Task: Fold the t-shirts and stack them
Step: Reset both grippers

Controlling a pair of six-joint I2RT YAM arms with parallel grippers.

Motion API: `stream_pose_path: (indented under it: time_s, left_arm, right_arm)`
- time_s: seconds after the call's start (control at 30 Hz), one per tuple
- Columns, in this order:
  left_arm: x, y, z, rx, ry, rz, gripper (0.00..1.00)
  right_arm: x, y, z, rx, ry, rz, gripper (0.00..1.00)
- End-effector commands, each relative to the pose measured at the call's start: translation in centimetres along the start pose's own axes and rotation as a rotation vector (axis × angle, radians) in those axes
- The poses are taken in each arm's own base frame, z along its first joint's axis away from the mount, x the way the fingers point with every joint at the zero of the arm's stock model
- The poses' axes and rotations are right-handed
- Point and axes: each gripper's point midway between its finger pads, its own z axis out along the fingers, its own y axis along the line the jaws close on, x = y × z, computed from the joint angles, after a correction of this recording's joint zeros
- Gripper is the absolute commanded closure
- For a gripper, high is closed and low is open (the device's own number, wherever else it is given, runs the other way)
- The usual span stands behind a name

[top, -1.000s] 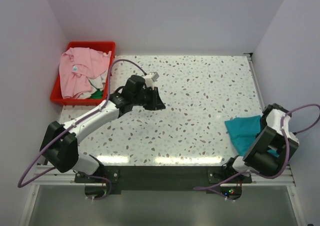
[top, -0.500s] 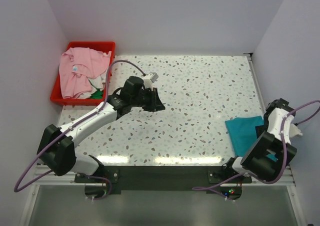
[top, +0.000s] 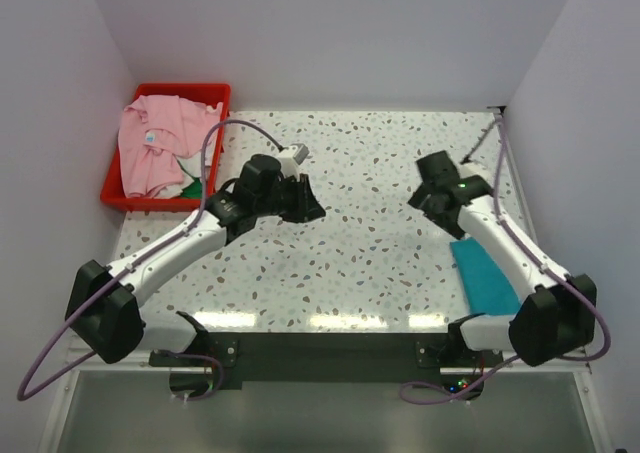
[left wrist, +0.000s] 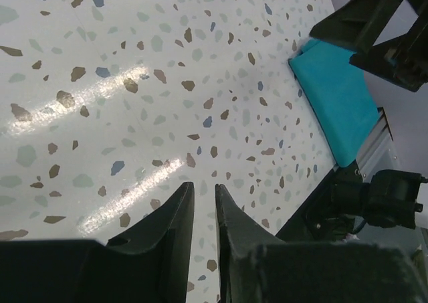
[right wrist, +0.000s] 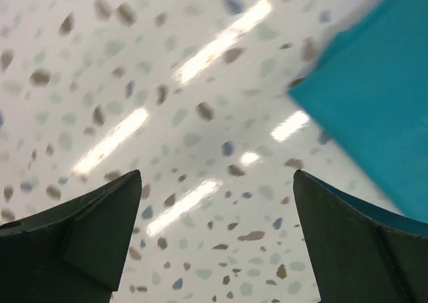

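Observation:
A teal t-shirt (top: 485, 278) lies folded flat near the table's right front edge, partly under my right arm; it also shows as a teal t-shirt (left wrist: 334, 95) in the left wrist view and as a teal t-shirt (right wrist: 374, 95) at the right wrist view's upper right. A pink t-shirt (top: 150, 143) is heaped in the red bin (top: 165, 89). My right gripper (top: 418, 198) (right wrist: 217, 173) hovers wide open over bare table, left of the teal shirt. Near mid-table, my left gripper (top: 318, 213) (left wrist: 204, 184) shows a narrow empty gap between its jaws.
The red bin sits at the back left corner, with a bit of green cloth (top: 195, 188) under the pink shirt. White walls close in on the left, back and right. The speckled table (top: 380, 163) stretches between the two grippers.
My right gripper has opened, let go of the teal t-shirt and swung from the right front edge out over the table. The left gripper has parted slightly and barely shifted.

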Motion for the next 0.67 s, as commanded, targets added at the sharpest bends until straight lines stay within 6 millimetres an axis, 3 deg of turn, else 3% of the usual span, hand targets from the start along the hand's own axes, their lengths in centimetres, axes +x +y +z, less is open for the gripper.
stream_pose_path:
  time_s: [0.0, 0.03, 0.07, 0.1, 0.17, 0.27, 0.33, 0.37, 0.43, 0.5, 0.53, 0.63]
  left_arm:
    - [-0.8, 1.1, -1.3, -0.065, -0.068, 0.049, 0.76]
    - [-0.4, 1.7, -1.4, -0.085, -0.066, 0.047, 0.75]
    - [-0.6, 2.1, -1.8, -0.104, -0.085, 0.052, 0.75]
    - [-0.4, 2.4, -2.0, -0.114, -0.089, 0.053, 0.75]
    - [0.0, 3.1, -2.6, -0.143, -0.103, 0.056, 0.75]
    - [0.9, 4.3, -3.5, -0.187, -0.119, 0.057, 0.74]
    - [1.9, 5.1, -3.9, -0.212, -0.110, 0.054, 0.74]
    - [1.8, 5.1, -4.4, -0.216, -0.129, 0.059, 0.74]
    - [2.9, 5.9, -4.7, -0.232, -0.122, 0.059, 0.74]
    - [3.5, 6.3, -5.1, -0.244, -0.124, 0.056, 0.73]
    - [4.3, 6.8, -5.0, -0.253, -0.110, 0.050, 0.73]
    - [4.7, 7.3, -5.1, -0.271, -0.110, 0.048, 0.72]
  right_arm:
    - [2.4, 8.0, -3.1, -0.185, -0.097, -0.094, 0.01]
    - [3.6, 9.6, -4.0, -0.224, -0.108, -0.147, 0.01]
    - [6.6, 11.8, -5.9, -0.297, -0.108, -0.251, 0.01]
    - [8.1, 13.5, -6.4, -0.321, -0.114, -0.314, 0.01]
    - [12.2, 15.8, -8.6, -0.419, -0.110, -0.455, 0.01]
    - [16.6, 16.8, -9.8, -0.531, -0.070, -0.600, 0.01]
    - [17.9, 17.1, -11.1, -0.651, -0.013, -0.618, 0.01]
    - [18.4, 15.7, -10.3, -0.648, -0.008, -0.664, 0.01]
    - [17.5, 14.8, -11.6, -0.713, -0.020, -0.658, 0.01]
    - [17.3, 13.0, -11.1, -0.705, -0.028, -0.698, 0.01]
    - [16.5, 12.4, -11.9, -0.734, -0.043, -0.681, 0.01]
    - [15.7, 10.7, -11.9, -0.737, -0.062, -0.701, 0.01]
